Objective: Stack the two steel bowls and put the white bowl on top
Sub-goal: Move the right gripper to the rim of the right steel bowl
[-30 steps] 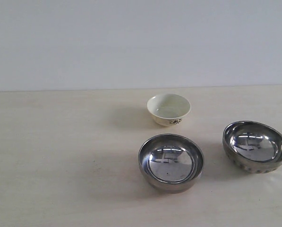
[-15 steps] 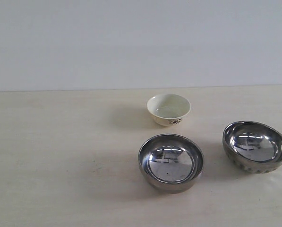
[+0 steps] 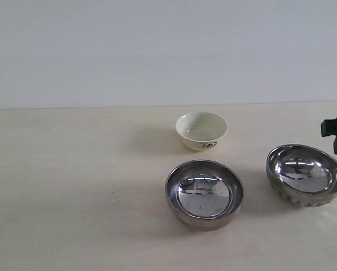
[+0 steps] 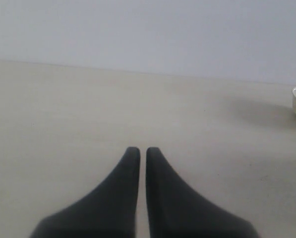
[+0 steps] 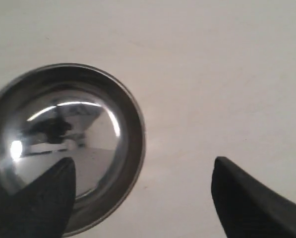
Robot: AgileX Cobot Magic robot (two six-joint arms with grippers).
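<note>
Right fingers (image 5: 247, 198) spread wide, one on either side of the right steel bowl (image 5: 63, 134) rim. The left fingers (image 4: 123, 198) are nearly together and empty. All three bowls sit apart on the desk (image 3: 72, 197): centre steel bowl (image 3: 204, 193), white bowl (image 3: 201, 130) behind it. Nothing stacked yet.

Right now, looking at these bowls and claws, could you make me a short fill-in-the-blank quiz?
1. The table carries ___ bowls in all.
2. The white bowl is ___ than the middle steel bowl and the right steel bowl.
3. The right claw, near the right steel bowl, is ___.
4. The left claw holds nothing and is ___.
Missing words: three; smaller; open; shut.
</note>
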